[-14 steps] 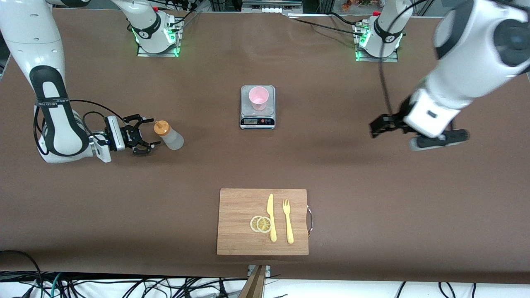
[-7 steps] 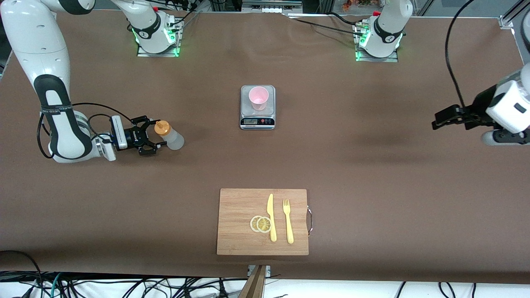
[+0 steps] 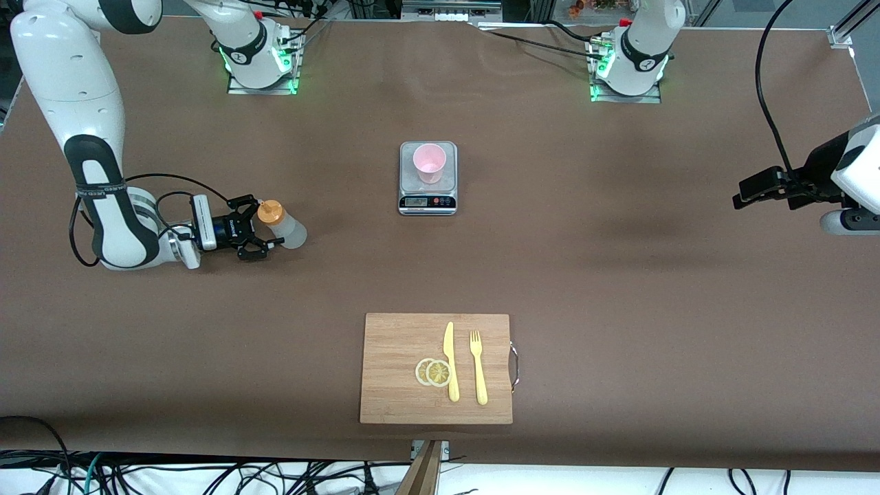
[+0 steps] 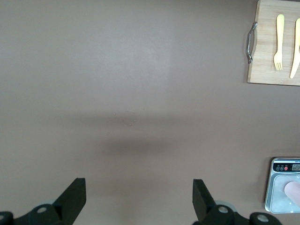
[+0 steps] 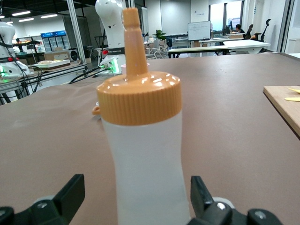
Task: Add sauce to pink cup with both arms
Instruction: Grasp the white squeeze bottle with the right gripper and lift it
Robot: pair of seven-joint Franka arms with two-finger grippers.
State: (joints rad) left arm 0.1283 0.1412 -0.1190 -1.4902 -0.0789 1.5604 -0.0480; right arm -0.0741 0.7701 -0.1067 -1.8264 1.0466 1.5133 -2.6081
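The sauce (image 3: 283, 229), a whitish squeeze bottle with an orange cap, stands upright on the table toward the right arm's end. My right gripper (image 3: 260, 229) is low and level beside it, open, one finger on each side of the bottle's lower body. In the right wrist view the sauce (image 5: 145, 154) stands between the fingers of the right gripper (image 5: 136, 187) with a gap on both sides. The pink cup (image 3: 430, 163) stands on a small scale (image 3: 427, 201) mid-table. My left gripper (image 3: 746, 194) hangs open and holds nothing above bare table at the left arm's end, as the left wrist view shows of the left gripper (image 4: 139, 187).
A wooden cutting board (image 3: 399, 399) lies nearer the front camera, carrying a yellow knife (image 3: 450, 361), a yellow fork (image 3: 478, 368) and two lemon slices (image 3: 433, 372). The left wrist view catches the scale (image 4: 281, 166) and the board (image 4: 267, 56) at its edges.
My right gripper has slid toward the sauce until its fingers flank the bottle. My left arm has swung away from the middle to its end of the table.
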